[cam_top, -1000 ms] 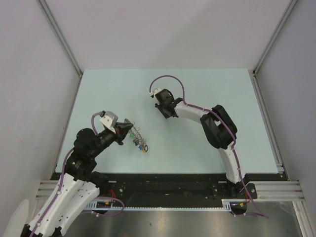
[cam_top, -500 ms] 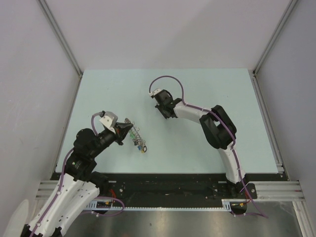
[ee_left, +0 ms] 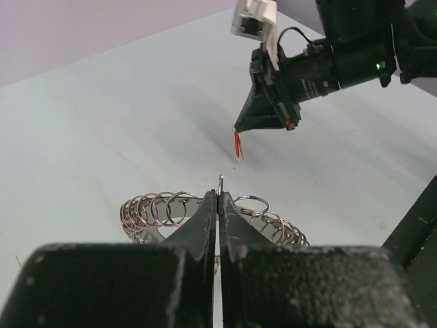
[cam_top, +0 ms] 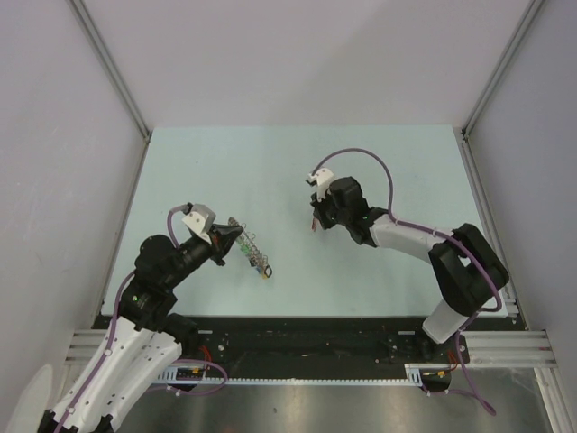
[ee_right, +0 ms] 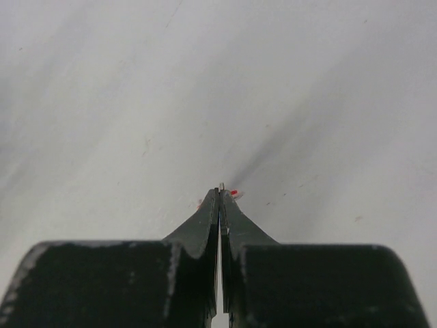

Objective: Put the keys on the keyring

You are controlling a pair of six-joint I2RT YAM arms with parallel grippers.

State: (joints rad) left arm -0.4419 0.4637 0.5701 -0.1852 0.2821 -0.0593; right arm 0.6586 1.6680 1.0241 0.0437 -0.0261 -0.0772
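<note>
My left gripper (cam_top: 231, 242) is shut on the edge of the keyring (cam_top: 253, 253), a grey ring fringed with small rings, keys and coloured tags. In the left wrist view its jaws (ee_left: 219, 196) pinch the keyring (ee_left: 156, 210) with the small rings fanned out on both sides. My right gripper (cam_top: 315, 216) is shut on the key, whose red tag (ee_left: 237, 145) hangs below the fingertips, off the table and to the right of the keyring. In the right wrist view only a metal tip and red specks (ee_right: 234, 193) show past the shut jaws (ee_right: 220, 191).
The pale green table (cam_top: 406, 171) is bordered by grey walls on the left, back and right. A black rail (cam_top: 315, 338) runs along the near edge between the arm bases. The right arm's elbow (cam_top: 464, 271) sits at the near right.
My right gripper has moved right and nearer, carrying the red-tagged key, and its elbow has swung to the right. My left gripper has stayed put; the keyring's hanging keys have shifted slightly.
</note>
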